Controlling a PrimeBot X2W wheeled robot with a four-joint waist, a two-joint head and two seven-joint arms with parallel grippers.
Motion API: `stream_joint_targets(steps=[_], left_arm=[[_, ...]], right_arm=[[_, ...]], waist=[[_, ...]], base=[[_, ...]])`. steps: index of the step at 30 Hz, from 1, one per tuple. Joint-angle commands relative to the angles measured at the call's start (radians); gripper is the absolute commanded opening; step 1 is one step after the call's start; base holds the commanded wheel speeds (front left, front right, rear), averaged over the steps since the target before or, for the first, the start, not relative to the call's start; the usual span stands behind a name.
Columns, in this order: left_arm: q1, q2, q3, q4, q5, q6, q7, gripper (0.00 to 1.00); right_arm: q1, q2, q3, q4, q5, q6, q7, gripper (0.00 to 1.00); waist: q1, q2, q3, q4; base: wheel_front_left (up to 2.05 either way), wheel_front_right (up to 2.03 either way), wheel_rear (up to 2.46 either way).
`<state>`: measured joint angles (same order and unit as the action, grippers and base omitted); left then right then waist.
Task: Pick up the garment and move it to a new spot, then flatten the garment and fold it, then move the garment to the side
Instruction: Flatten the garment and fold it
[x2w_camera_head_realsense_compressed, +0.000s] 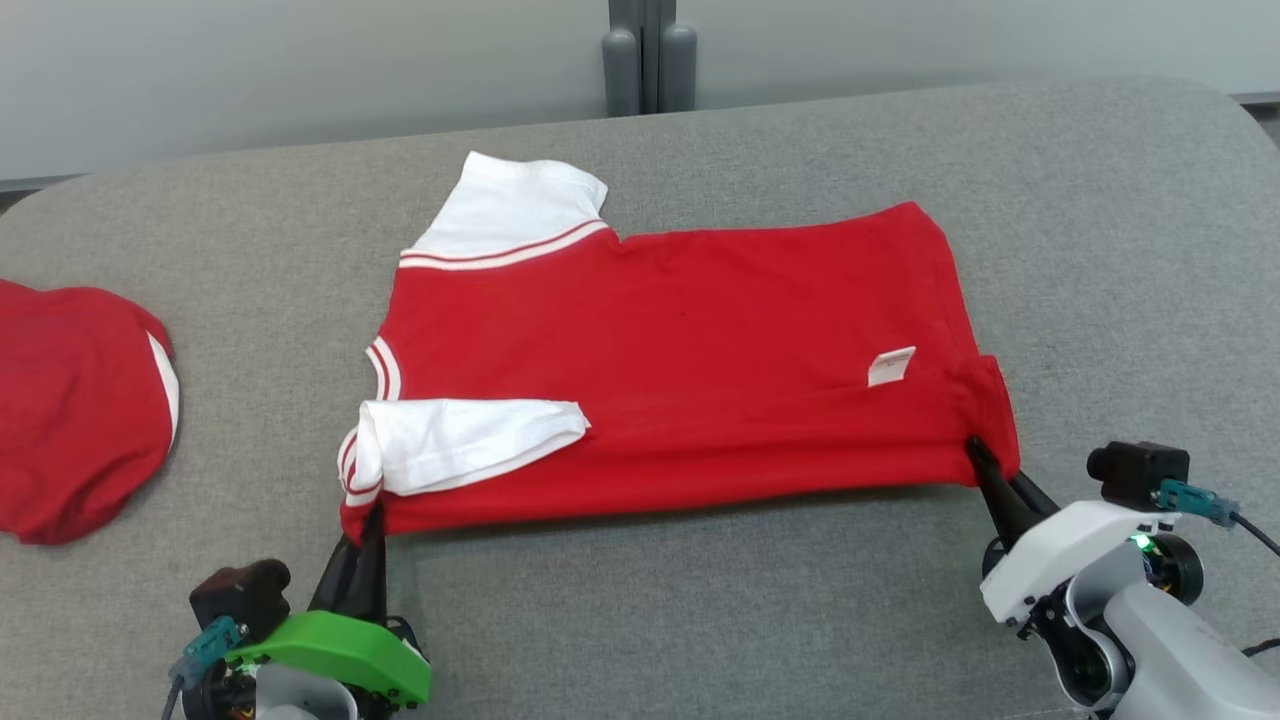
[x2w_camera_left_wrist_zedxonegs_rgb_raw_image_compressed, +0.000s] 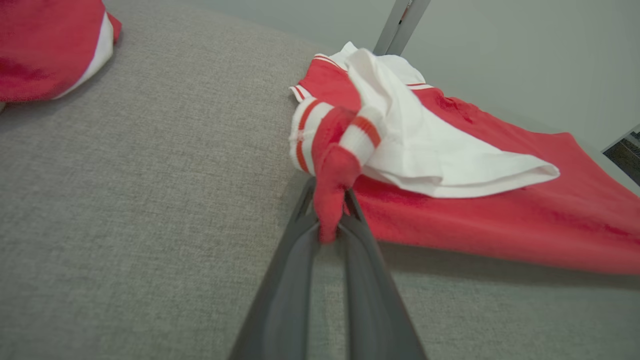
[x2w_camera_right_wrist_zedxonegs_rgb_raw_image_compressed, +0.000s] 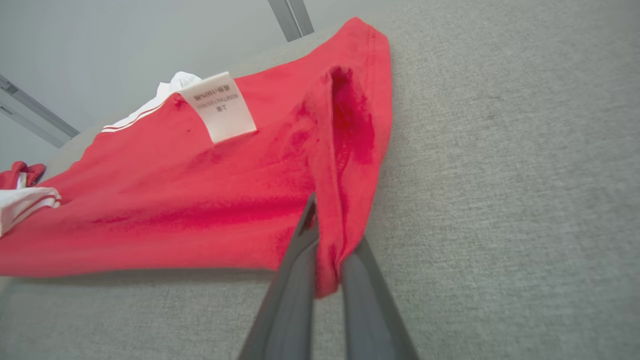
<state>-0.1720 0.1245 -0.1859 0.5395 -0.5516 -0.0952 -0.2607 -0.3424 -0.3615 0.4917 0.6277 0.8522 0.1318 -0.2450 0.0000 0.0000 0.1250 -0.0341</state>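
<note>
Head view: the left pincer (x2w_camera_head_realsense_compressed: 371, 514) is clenched on the near left corner of the red short-sleeved shirt with white sleeves (x2w_camera_head_realsense_compressed: 680, 370); the right pincer (x2w_camera_head_realsense_compressed: 978, 455) grips its near right corner; the shirt lies spread across the grey cloth-covered tabletop (x2w_camera_head_realsense_compressed: 700, 620). Well apart at the left sits a crumpled red-and-white garment (x2w_camera_head_realsense_compressed: 80, 410).

Left claw (x2w_camera_head_realsense_compressed: 374, 515) and right claw (x2w_camera_head_realsense_compressed: 975, 452) pinched closed (fingers forward).

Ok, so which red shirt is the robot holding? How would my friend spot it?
Look at the big grey padded surface; in its middle lies a red shirt, spread out flat. The left end effector and right end effector each pinch a near corner. Unlike the bunched red garment at the left edge, it shows white sleeves and a small white label.
</note>
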Motion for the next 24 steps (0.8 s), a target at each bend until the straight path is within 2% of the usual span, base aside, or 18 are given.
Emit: stream_joint_targets(steps=[1, 9, 14, 15, 16, 17, 24], left_arm=[[0.029, 0.004, 0.008, -0.025, 0.006, 0.011, -0.006, 0.00], [0.184, -0.009, -0.008, -0.170, -0.001, 0.050, 0.012, 0.00], [0.242, -0.008, -0.026, -0.213, -0.001, 0.067, 0.046, 0.00], [0.248, -0.009, -0.028, -0.218, 0.002, 0.071, 0.050, 0.09], [0.250, -0.008, -0.030, -0.218, 0.006, 0.075, 0.050, 0.57], [0.253, -0.009, -0.033, -0.217, 0.009, 0.078, 0.050, 1.00], [0.210, -0.005, -0.015, -0.226, 0.047, 0.095, 0.008, 1.00]], right_arm=[[0.031, -0.020, -0.013, -0.013, 0.008, -0.002, 0.000, 0.00], [0.182, -0.068, -0.096, -0.138, -0.010, -0.002, 0.041, 0.00], [0.266, -0.046, -0.153, -0.203, -0.034, -0.002, 0.108, 0.00], [0.275, -0.040, -0.164, -0.212, -0.046, -0.002, 0.121, 0.07], [0.283, -0.032, -0.170, -0.218, -0.052, -0.002, 0.132, 0.68], [0.292, -0.017, -0.181, -0.228, -0.056, -0.002, 0.142, 1.00], [0.290, 0.023, -0.261, -0.297, -0.128, -0.002, 0.133, 1.00]], waist=[[0.0000, 0.0000, -0.026, 0.010], [0.0000, 0.0000, -0.047, 0.040], [0.0000, 0.0000, -0.056, 0.047], [0.0000, 0.0000, -0.056, 0.047], [0.0000, 0.0000, -0.056, 0.047], [0.0000, 0.0000, -0.057, 0.046], [0.0000, 0.0000, -0.049, 0.042]], base=[[0.00, 0.00, 0.00], [0.00, 0.00, 0.00], [0.00, 0.00, 0.00], [0.00, 0.00, 0.00], [0.00, 0.00, 0.00], [0.00, 0.00, 0.00], [0.00, 0.00, 0.00]])
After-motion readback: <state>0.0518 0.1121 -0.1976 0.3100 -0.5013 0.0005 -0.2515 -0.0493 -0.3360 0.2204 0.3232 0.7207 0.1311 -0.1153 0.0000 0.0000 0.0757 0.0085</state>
